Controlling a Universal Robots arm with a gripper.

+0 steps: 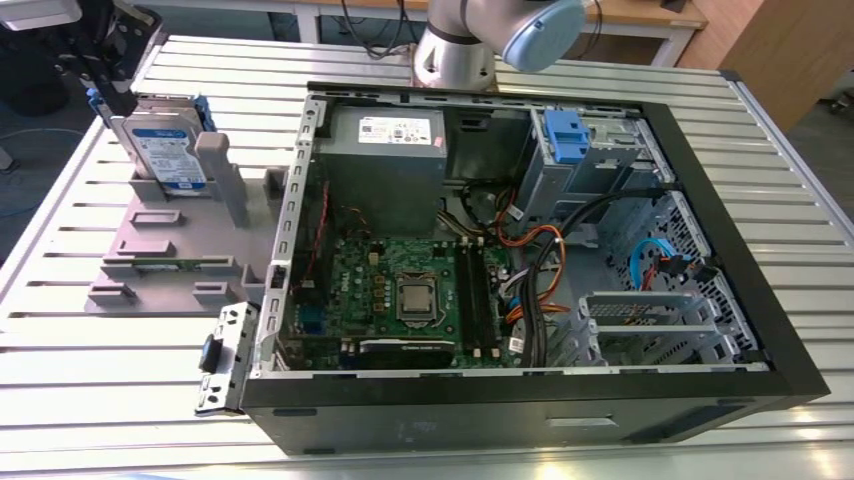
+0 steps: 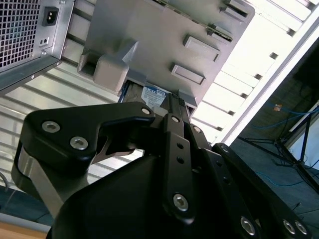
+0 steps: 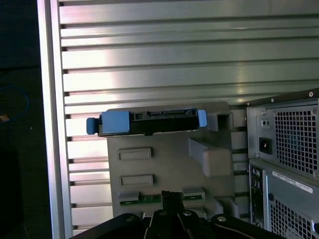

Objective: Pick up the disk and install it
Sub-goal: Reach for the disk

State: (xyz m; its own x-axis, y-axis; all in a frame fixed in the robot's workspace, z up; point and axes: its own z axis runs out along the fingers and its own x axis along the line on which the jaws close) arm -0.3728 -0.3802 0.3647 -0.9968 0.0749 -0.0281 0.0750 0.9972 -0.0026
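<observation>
Hovers with gripper (image 3: 168, 200) clear of the disk (image 1: 163, 150), on edge in a stand (image 1: 160, 262) at ten o'clock from the computer (image 1: 534, 410) in the exterior view; clenched, not released.

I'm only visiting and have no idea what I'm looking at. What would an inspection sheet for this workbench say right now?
Surface: slatted metal table bearing a grey stand and an open computer case.
Job's things: the disk stands on edge in the stand, not yet picked up; a blue-tabbed drive cage sits inside the case.
Clutter: nothing seen.
Gripper: the gripper faces the disk in the first wrist view, apart from it.
Cables: orange, black and blue leads lie loose inside the case.
Surroundings: the arm's base is at the table's far edge in the exterior view, with a wooden panel beyond.
</observation>
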